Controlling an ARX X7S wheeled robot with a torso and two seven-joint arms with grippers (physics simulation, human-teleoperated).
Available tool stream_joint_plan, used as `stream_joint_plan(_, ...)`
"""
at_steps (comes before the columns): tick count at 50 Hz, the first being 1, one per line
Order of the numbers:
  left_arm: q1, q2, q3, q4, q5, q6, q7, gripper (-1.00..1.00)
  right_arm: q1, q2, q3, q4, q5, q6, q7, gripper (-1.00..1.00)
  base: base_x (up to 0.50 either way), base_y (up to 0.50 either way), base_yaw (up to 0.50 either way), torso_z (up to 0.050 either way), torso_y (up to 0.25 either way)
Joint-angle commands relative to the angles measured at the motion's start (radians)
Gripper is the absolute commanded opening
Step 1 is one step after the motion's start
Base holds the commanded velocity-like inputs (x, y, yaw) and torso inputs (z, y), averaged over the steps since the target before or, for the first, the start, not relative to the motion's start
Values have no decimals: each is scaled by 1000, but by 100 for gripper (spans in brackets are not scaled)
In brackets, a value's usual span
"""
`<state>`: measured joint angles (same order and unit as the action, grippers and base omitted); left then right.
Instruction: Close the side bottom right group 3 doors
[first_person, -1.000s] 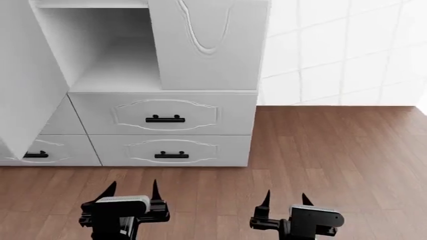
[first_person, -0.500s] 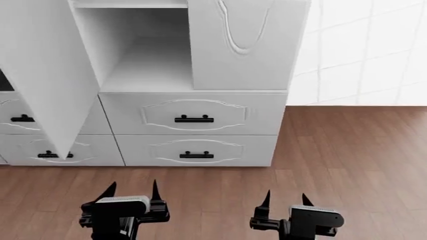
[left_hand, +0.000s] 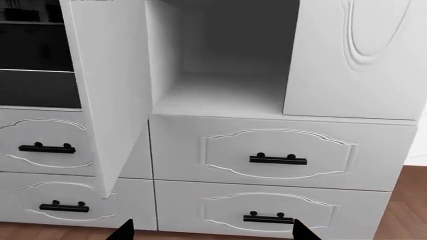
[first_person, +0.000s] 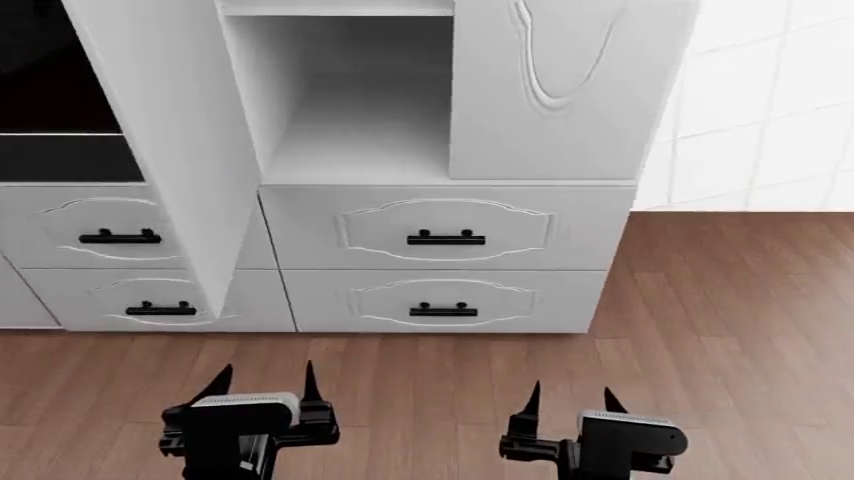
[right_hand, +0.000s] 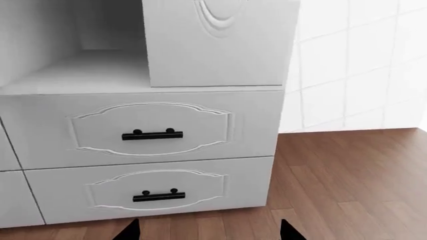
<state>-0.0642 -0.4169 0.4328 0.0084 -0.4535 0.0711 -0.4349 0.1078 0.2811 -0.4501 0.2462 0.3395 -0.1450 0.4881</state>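
Note:
The white cabinet's left door (first_person: 174, 150) (left_hand: 110, 85) is swung out towards me, baring an empty compartment (first_person: 354, 110). The right door (first_person: 567, 90) (right_hand: 217, 42), with its curvy raised panel, covers the right half of the opening. My left gripper (first_person: 264, 380) (left_hand: 212, 231) and right gripper (first_person: 573, 395) (right_hand: 209, 231) both hang open and empty, low over the wooden floor. Both are well short of the cabinet and touch nothing.
Two wide white drawers with black bar handles (first_person: 446, 238) (first_person: 443, 310) sit below the compartment, with more drawers (first_person: 120, 237) to the left. A black oven front (first_person: 54, 100) is at upper left. The tiled wall (first_person: 761, 100) and wooden floor (first_person: 721, 320) lie to the right.
The cabinet has slid rightward in the head view, and the black oven front and left drawers have come into sight. Both grippers hold the same open pose.

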Motion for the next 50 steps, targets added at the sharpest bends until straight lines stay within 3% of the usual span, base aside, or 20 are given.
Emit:
stream_joint_plan(1, -1, -2, 2, 4, -2, -2, -1, 100, 2, 1, -3, 2, 1, 1, 0, 100, -2, 500, 0, 0, 0)
stream_joint_plan(50, -3, -1, 3, -7, -5, 9, -3, 100, 1, 5, -13, 6, 5, -8, 7, 100, -3, 500, 0, 0, 0)
